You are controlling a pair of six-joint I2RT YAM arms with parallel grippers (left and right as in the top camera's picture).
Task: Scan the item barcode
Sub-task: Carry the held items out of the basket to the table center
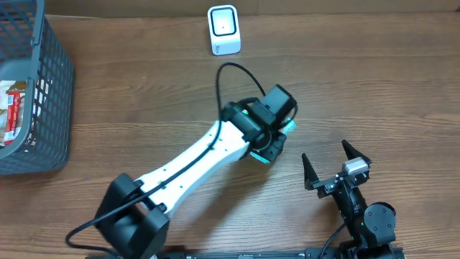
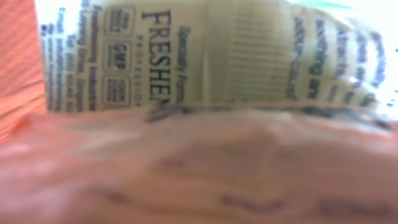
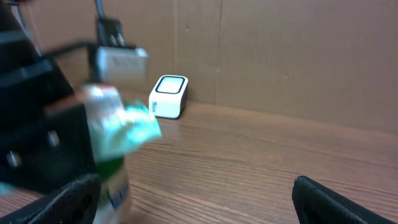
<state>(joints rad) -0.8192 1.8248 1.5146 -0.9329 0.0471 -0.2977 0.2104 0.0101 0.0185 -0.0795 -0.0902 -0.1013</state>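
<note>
Left gripper [image 1: 276, 141], on the end of the white arm reaching across the middle of the brown wooden table [image 1: 374, 79], is clamped on a white and green printed packet [image 3: 119, 127], whose teal edges stick out on either side of the black jaws in the overhead view. From the left wrist camera the packet [image 2: 186, 56] fills the top of the frame, its pale face with dark lettering turned towards the lens and blurred wood grain at its left. It is held near the table's centre, well apart from the small white box-shaped barcode scanner [image 1: 223, 30] standing at the far edge, in front of the brown cardboard wall [image 3: 280, 50]. Right gripper [image 1: 323, 150] sits raised at the near right side of the table, its two black fingers spread wide with nothing between them, near the packet but not touching it. A dark grey plastic mesh basket [image 1: 50, 93] stands at the far left with red and white packaged goods [image 1: 14, 108] inside.
</note>
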